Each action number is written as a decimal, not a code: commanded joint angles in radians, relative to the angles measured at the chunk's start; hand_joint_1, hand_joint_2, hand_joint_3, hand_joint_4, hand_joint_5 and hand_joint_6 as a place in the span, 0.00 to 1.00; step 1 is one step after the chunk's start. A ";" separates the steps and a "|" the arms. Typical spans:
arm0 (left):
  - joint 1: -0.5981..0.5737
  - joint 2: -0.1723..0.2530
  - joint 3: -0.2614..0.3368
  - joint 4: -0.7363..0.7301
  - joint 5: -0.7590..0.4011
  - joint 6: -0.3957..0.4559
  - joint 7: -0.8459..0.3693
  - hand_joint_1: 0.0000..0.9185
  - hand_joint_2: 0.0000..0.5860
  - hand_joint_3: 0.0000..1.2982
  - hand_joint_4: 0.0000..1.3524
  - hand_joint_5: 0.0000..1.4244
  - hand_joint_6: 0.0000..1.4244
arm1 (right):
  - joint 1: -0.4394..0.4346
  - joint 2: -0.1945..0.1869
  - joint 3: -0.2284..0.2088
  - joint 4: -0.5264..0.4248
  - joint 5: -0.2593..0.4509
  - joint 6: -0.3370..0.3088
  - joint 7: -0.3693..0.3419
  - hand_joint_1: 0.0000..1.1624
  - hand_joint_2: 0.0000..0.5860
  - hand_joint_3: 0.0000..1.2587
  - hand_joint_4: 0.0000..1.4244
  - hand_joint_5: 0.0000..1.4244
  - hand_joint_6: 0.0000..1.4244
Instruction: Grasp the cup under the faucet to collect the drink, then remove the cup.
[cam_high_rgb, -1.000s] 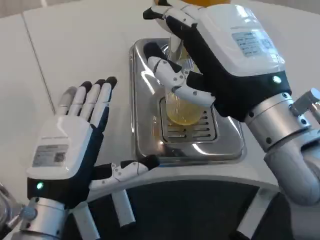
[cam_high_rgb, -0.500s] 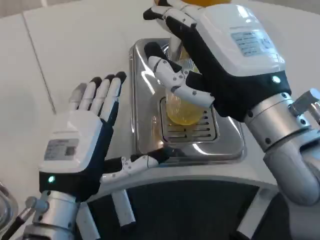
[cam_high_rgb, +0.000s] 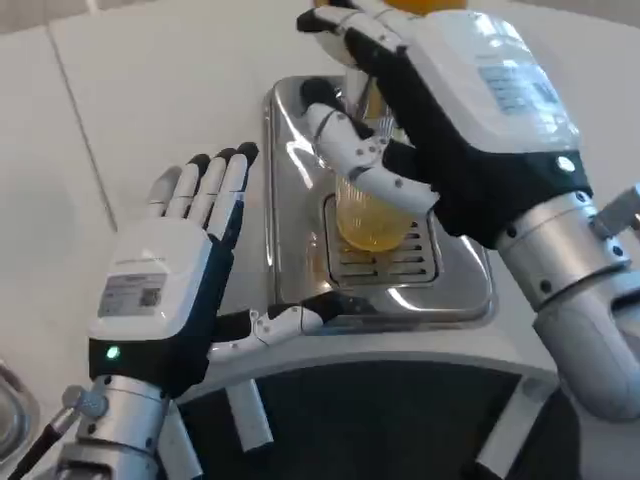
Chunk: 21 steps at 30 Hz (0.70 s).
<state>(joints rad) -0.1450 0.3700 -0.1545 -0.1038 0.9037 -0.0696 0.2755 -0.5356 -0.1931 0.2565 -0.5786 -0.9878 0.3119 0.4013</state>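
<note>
While my right hand (cam_high_rgb: 470, 110) is at the dispenser's tap, above the clear ribbed plastic cup (cam_high_rgb: 368, 215) of yellow drink, that cup stands on the slotted grille of the shiny steel drip tray (cam_high_rgb: 300, 200), under the dispenser above. I judge the cup thin-walled, easily crushed and heavier now with liquid, so I'd hold it mid-wall, gently, and keep it upright. My left hand (cam_high_rgb: 165, 290) hovers beside the tray, fingers spread, holding nothing, over the white table (cam_high_rgb: 150, 90).

Bright, even overhead light, glare on steel tray (cam_high_rgb: 290, 200), soft shadows, sharp focus
</note>
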 joint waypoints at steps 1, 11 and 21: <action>-0.006 0.003 -0.016 0.015 -0.007 -0.009 0.003 0.00 0.14 0.00 0.00 0.01 0.02 | 0.084 0.083 -0.043 -0.052 0.035 0.094 -0.007 0.02 0.95 0.15 0.03 0.04 0.05; -0.007 0.003 -0.017 0.026 -0.013 -0.005 0.009 0.00 0.14 0.00 0.00 0.01 0.02 | 0.255 0.218 -0.060 -0.155 0.084 0.059 -0.224 0.06 0.96 0.00 0.00 0.00 0.00; -0.047 0.006 -0.023 0.073 -0.021 -0.009 0.010 0.00 0.14 0.00 0.00 0.01 0.02 | 0.553 0.157 -0.150 -0.219 0.302 -0.163 -0.346 0.06 0.95 0.00 0.00 0.00 0.00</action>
<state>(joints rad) -0.1760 0.3745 -0.1708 -0.0530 0.8947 -0.0699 0.2765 -0.0688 -0.0059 0.1363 -0.7690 -0.7263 0.2147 0.0821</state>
